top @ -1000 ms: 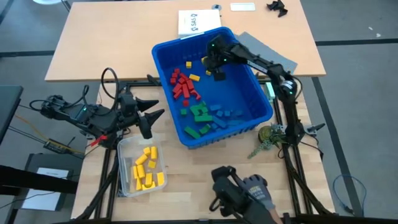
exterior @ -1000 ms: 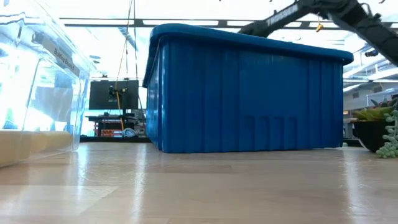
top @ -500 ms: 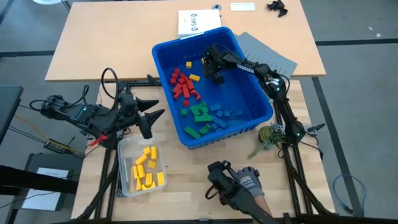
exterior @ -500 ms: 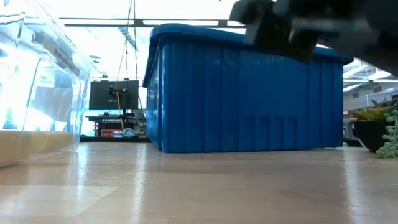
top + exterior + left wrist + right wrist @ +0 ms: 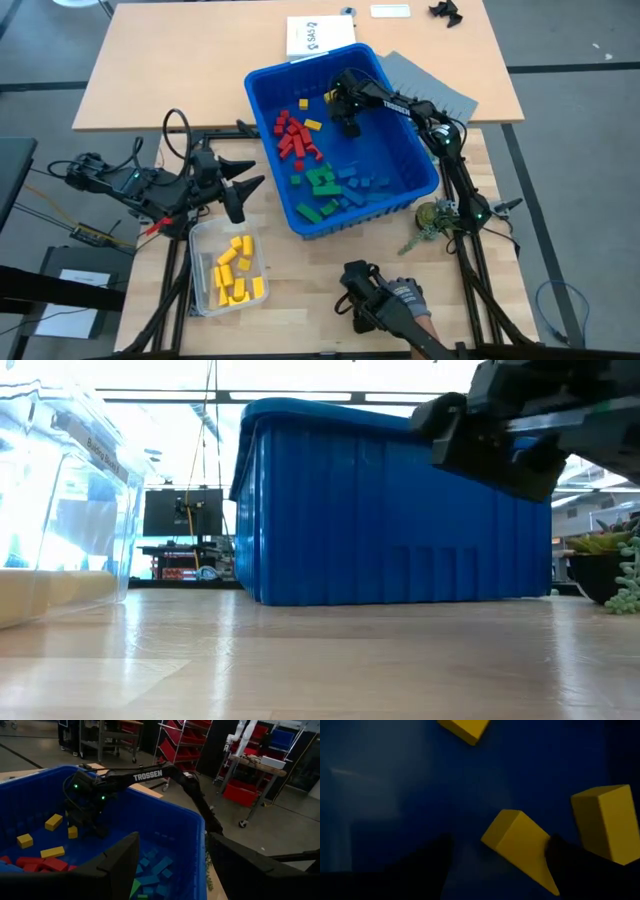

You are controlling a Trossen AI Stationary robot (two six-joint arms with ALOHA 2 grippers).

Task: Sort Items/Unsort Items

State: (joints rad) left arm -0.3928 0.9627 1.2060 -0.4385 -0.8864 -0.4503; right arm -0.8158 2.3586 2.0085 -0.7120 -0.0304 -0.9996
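The blue bin (image 5: pixel 400 190) holds sorted items: red blocks (image 5: pixel 293 138), green ones (image 5: pixel 322 182), blue ones (image 5: pixel 362 185) and a few yellow ones (image 5: pixel 312 125). My right gripper (image 5: pixel 347 125) reaches down into the bin's far part, open. In the right wrist view its fingers (image 5: pixel 422 867) stand on either side of a yellow wedge (image 5: pixel 517 842) lying on the bin floor; whether they touch it, I cannot tell. My left gripper (image 5: pixel 243 190) waits open at the bin's left, above a clear box (image 5: pixel 200 235) of yellow blocks (image 5: pixel 235 270).
A person's gloved hand (image 5: pixel 405 298) holding a dark device is at the near edge. Grey divider sheets (image 5: pixel 440 92) lie to the right of the bin's far part and a white sheet (image 5: pixel 318 35) beyond it. A small plant (image 5: pixel 433 220) stands at the bin's near right corner.
My right gripper has come down into the far part of the bin, toward the yellow blocks on its floor, turning a little as it sank. It has stayed open. The person's gloved hand has shifted at the near edge.
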